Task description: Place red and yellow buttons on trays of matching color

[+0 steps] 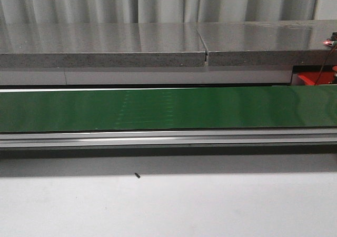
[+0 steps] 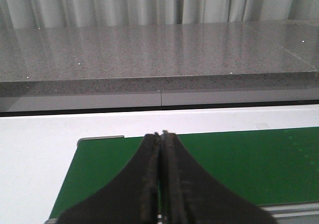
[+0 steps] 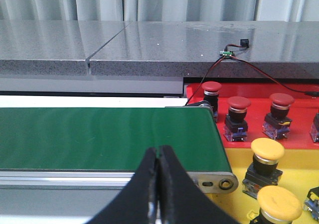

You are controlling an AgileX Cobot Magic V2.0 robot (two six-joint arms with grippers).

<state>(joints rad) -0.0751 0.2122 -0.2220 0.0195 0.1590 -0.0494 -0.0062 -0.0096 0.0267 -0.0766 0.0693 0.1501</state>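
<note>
In the right wrist view, three red buttons [image 3: 238, 109] stand upright on a red tray [image 3: 254, 132] past the belt's right end. Two yellow buttons [image 3: 266, 157] stand on a yellow tray [image 3: 237, 157] nearer to me. More button bodies are cut off at that view's edge. My right gripper [image 3: 159, 150] is shut and empty over the near edge of the green conveyor belt [image 3: 99, 134]. My left gripper [image 2: 160, 134] is shut and empty over the belt's left end [image 2: 99, 169]. No button lies on the belt [image 1: 168, 109]. Neither gripper shows in the front view.
A grey stone counter [image 1: 105, 45] runs behind the belt. A small circuit board with red and black wires [image 3: 227, 54] sits on its right part. A corner of the red tray [image 1: 310, 79] shows at the far right. A tiny black speck [image 1: 137, 176] lies on the white table.
</note>
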